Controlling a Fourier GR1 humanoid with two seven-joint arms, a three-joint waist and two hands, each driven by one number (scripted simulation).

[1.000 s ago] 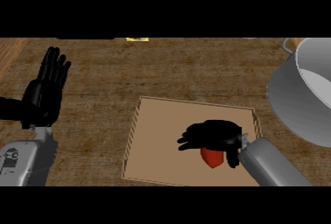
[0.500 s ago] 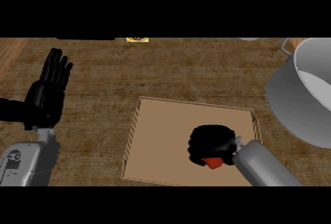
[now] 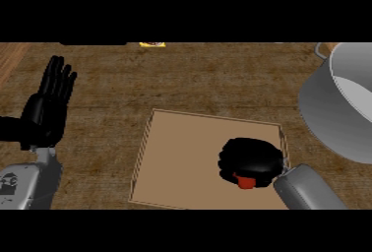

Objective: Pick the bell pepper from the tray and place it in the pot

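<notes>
The right hand point(image 3: 251, 158) is over the right part of the tray point(image 3: 181, 162), and its fingers are curled tightly around the pepper point(image 3: 245, 182). Only a small red piece of the pepper shows under the hand, at its lower edge, so the pepper is inside the tray area; I cannot tell if it touches the tray floor. The pot point(image 3: 341, 103) stands on the counter point(image 3: 203, 78) to the right of the tray, near it. The left hand point(image 3: 47, 106) rests at the left side, with straight fingers pointing up and holding nothing.
</notes>
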